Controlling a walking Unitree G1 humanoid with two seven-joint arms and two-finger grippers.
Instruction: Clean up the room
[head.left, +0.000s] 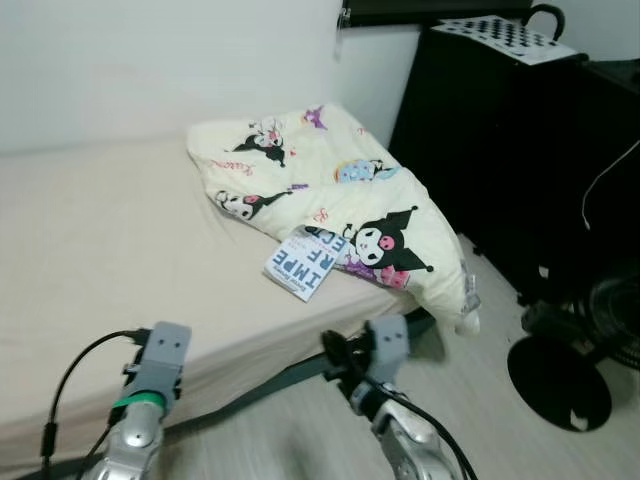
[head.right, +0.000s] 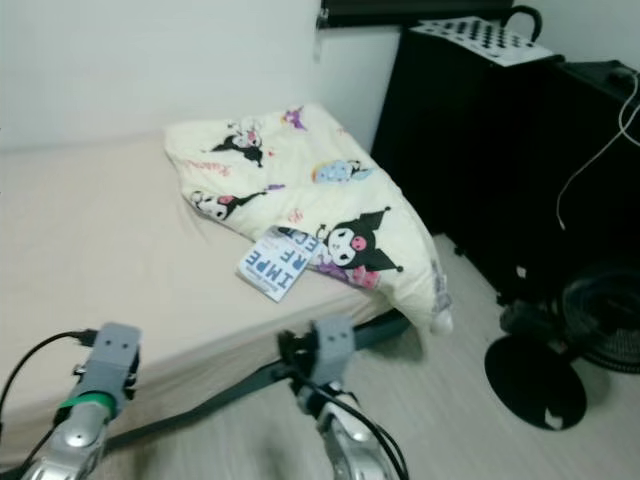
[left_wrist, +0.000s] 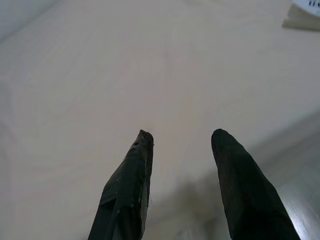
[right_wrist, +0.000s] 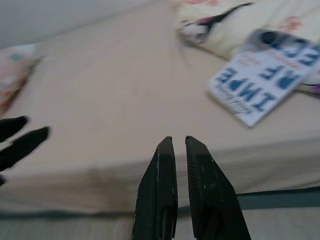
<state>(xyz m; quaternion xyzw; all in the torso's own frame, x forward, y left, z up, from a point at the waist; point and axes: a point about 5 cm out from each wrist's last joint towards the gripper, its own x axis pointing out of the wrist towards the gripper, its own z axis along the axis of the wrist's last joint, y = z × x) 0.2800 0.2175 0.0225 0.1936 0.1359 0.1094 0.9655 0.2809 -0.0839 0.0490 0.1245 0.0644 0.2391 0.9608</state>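
Observation:
A white book with big blue letters (head.left: 308, 262) lies near the bed's front edge, half on a crumpled cream blanket printed with cartoon figures (head.left: 330, 185). The blanket spreads over the bed's right corner and hangs off it. My left gripper (left_wrist: 182, 135) is open, hovering over the bare beige sheet (left_wrist: 100, 75) by the bed edge. My right gripper (right_wrist: 178, 140) is shut with nothing in it, raised in front of the bed's edge and pointing at the bed, the book (right_wrist: 262, 85) ahead of it. Both arms (head.left: 150, 385) (head.left: 388, 365) are raised before the bed.
A black cabinet (head.left: 500, 140) with a checkerboard sheet (head.left: 500, 35) on top stands right of the bed. A black fan (head.left: 570, 360) sits on the pale wood floor beside it. A pinkish pillow (right_wrist: 12, 67) lies at the bed's far end.

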